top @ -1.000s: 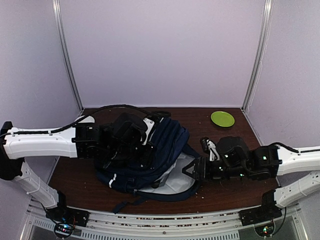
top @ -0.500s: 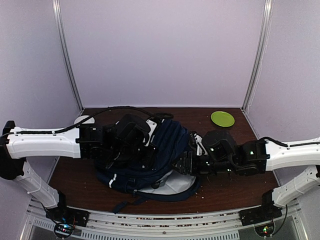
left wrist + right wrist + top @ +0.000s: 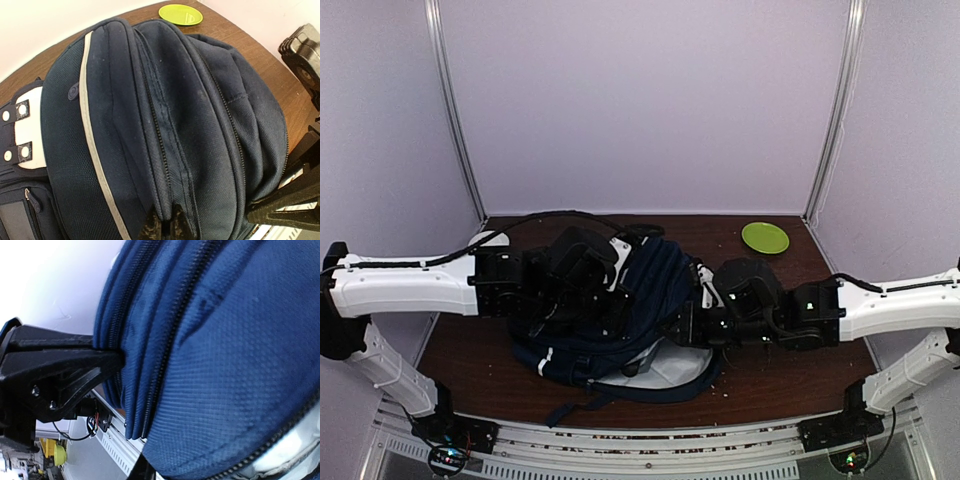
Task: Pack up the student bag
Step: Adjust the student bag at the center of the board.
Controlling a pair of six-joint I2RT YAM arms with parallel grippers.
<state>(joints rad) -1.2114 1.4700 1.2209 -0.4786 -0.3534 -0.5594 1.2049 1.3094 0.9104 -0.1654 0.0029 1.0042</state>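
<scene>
Matt woven cloth student bag & smooth wood table.

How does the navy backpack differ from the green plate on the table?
The backpack is large, navy, soft fabric and bulging; the green plate is small, flat and round. The backpack lies mid-table; the green plate sits near the far right corner. Both rest on the brown table.
</scene>
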